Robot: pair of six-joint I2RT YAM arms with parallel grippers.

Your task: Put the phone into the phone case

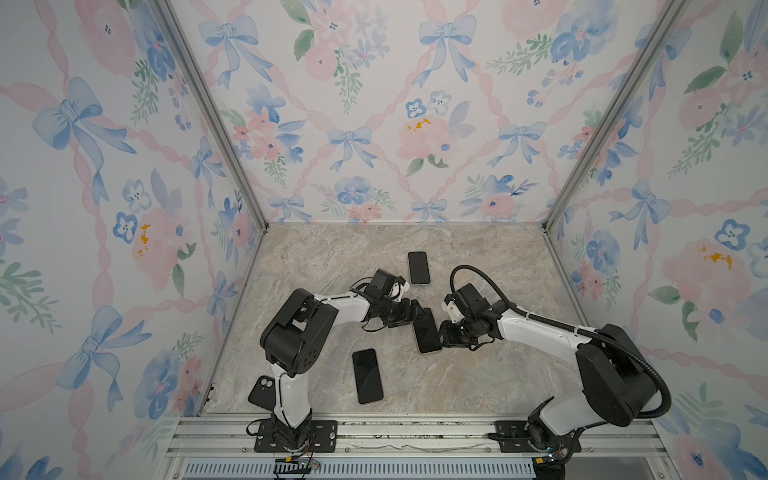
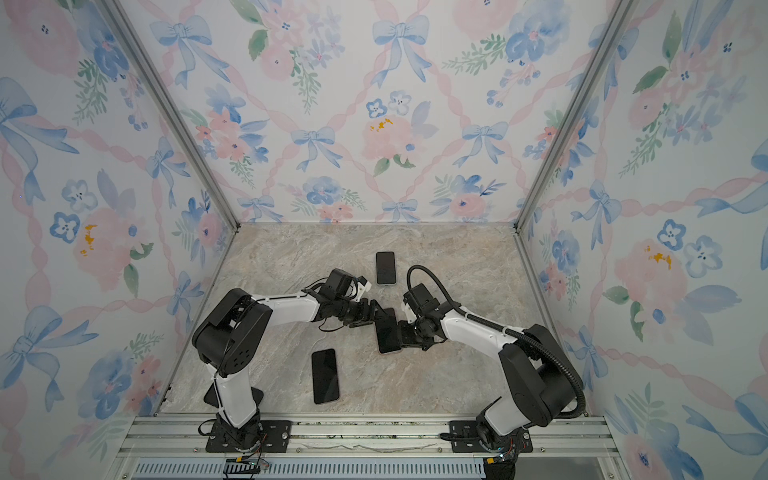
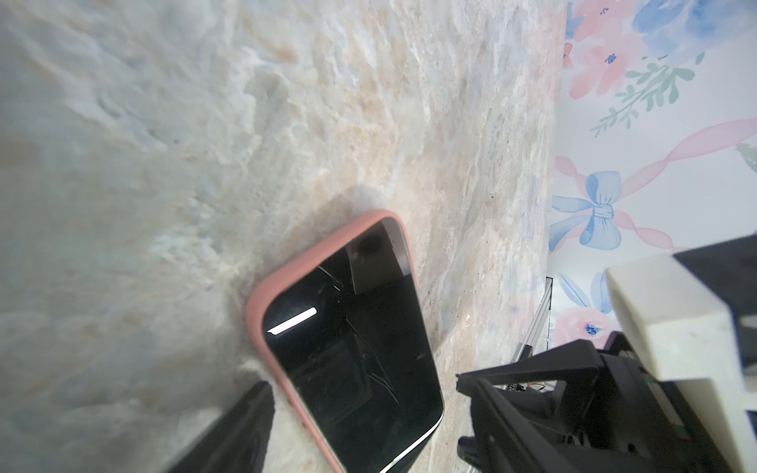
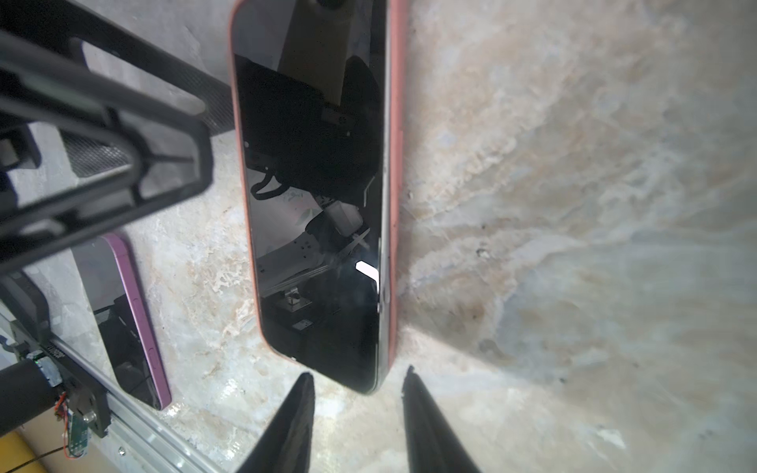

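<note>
Your black glass phone (image 1: 426,331) lies mid-table in its pink silicone case (image 3: 262,295), one long edge unseated. Left gripper (image 1: 420,311) at ten o'clock and right gripper (image 4: 358,417) at three o'clock, both spread, flank it to press it home.

My arms (image 1: 540,328) are white with black joints — my fingers (image 4: 430,426) black too. The phone (image 4: 315,196) is glossy black in a salmon-pink phone case (image 3: 262,315). A second phone (image 4: 135,311) has a purple edge. The tabletop (image 1: 478,374) is beige-grey marble — the walls (image 1: 353,104) pink-and-blue floral with bows.
</note>
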